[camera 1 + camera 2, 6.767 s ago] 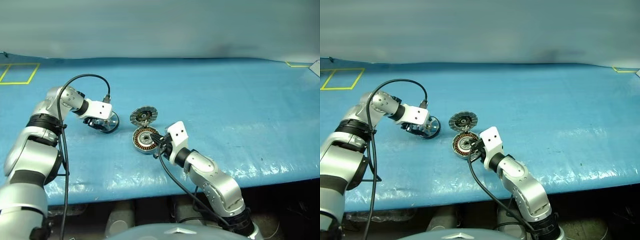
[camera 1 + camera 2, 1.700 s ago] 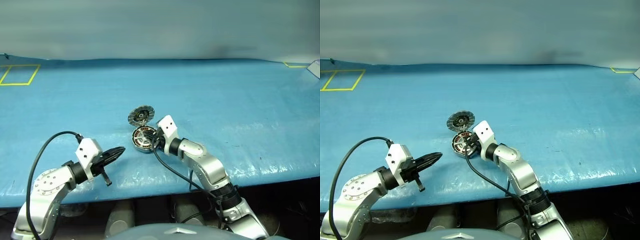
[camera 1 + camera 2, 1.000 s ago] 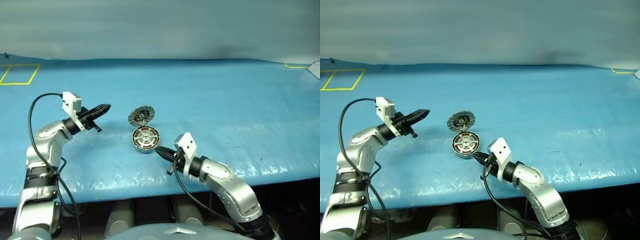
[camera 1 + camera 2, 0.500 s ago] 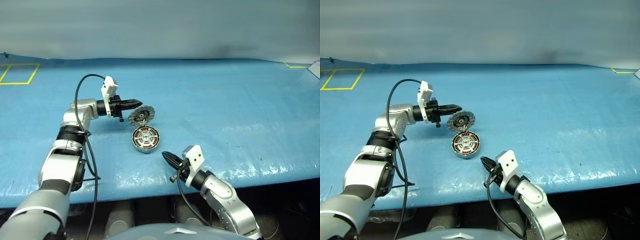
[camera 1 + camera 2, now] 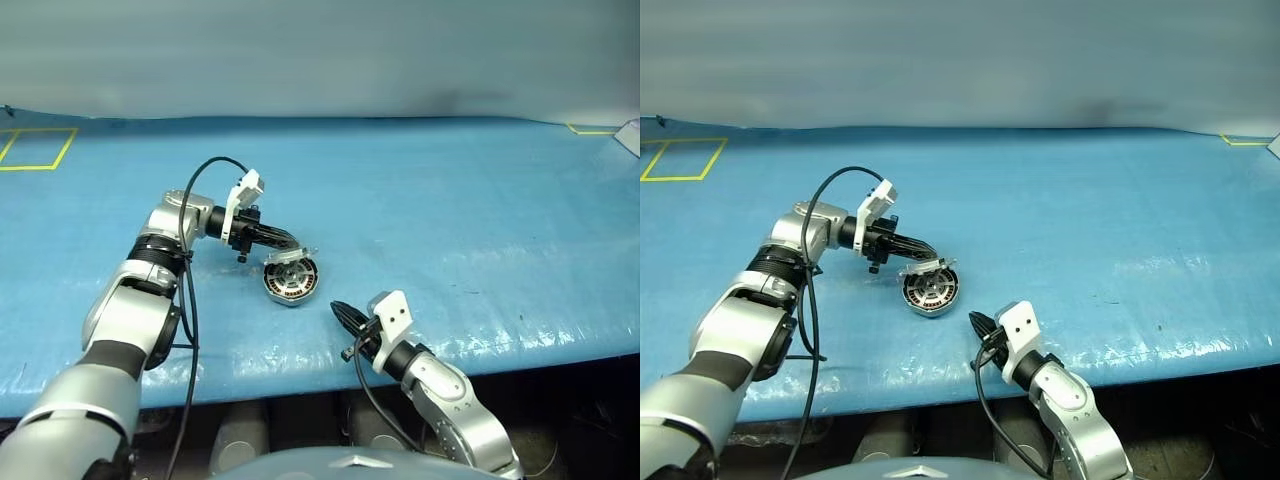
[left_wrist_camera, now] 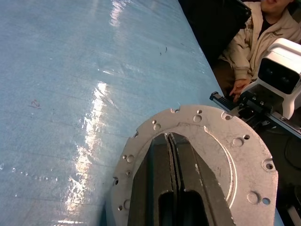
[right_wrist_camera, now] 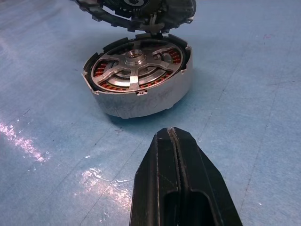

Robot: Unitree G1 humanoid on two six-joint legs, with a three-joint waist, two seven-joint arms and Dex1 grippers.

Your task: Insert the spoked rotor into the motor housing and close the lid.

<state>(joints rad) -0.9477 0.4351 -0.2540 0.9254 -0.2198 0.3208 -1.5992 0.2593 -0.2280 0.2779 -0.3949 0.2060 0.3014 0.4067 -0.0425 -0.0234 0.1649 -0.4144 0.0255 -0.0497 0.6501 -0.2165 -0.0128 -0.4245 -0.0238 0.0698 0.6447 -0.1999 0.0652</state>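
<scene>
Left arm is stretched out forward with the elbow bent, wrist cocked so the left gripper (image 5: 288, 243) points off to the robot's right and a bit downward, its 2 black fingers (image 6: 169, 165) pressed together. Right arm sits low and close to the body, forearm angled up-left, and the right gripper (image 5: 338, 310) has its 2 fingers (image 7: 176, 165) pinched tight too, nothing between them.

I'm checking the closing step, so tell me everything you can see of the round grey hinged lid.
The round grey metal lid has a plain outer face with small holes round its rim and a raised centre. It is partly lowered, tilted over the grey motor housing, which holds the silver spoked rotor. The left gripper, fingers shut, presses on its outer face.
</scene>
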